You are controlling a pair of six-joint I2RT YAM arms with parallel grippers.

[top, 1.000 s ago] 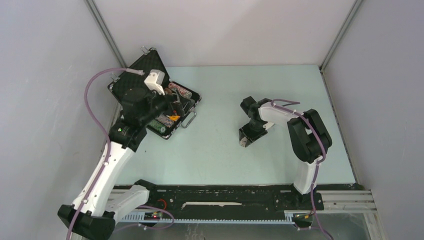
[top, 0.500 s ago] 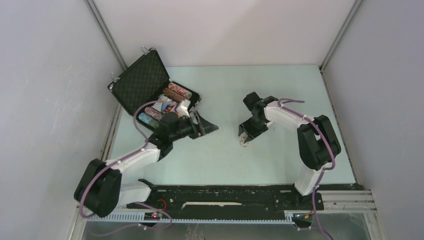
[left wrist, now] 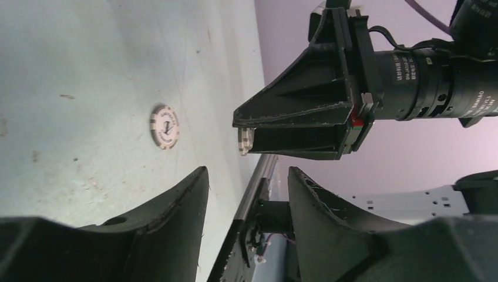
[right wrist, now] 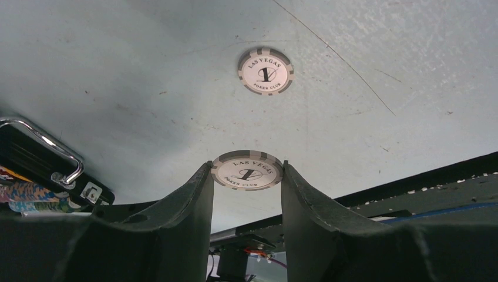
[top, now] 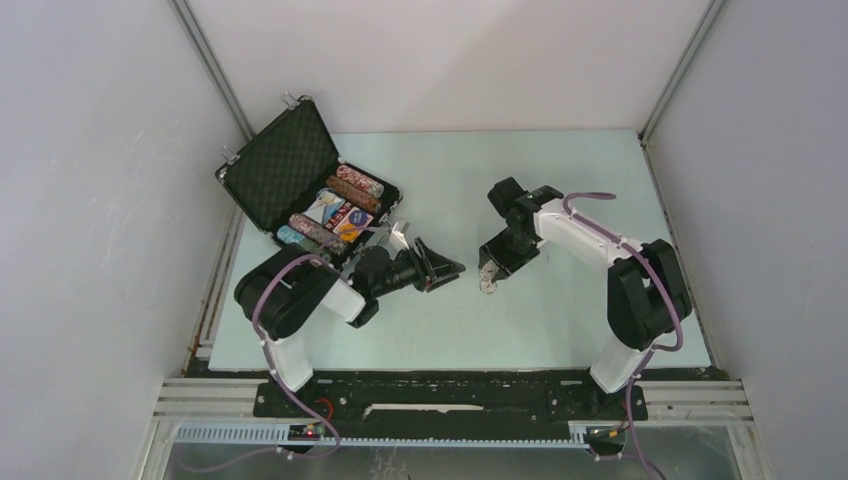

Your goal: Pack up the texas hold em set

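Okay, table (top: 560,180) first: the case (top: 285,165) sits open at the far-left corner, lid up. My left gripper (left wrist: 246,173) is low near the table's middle, fingers spread, nothing between them. My right gripper (top: 487,282), just beside it, pinches one chip (right wrist: 248,171) by its rim. A loose chip (right wrist: 265,70) lies flat on the table just past both sets of fingertips. Left is free and close, so it'll probably take the chip right is holding. The chip is round, so any approach angle works.

The top camera looks steeply down over the whole table (top: 560,180) from its near edge. Both wrist cameras sit low and close, sharing the loose chip (left wrist: 164,126).
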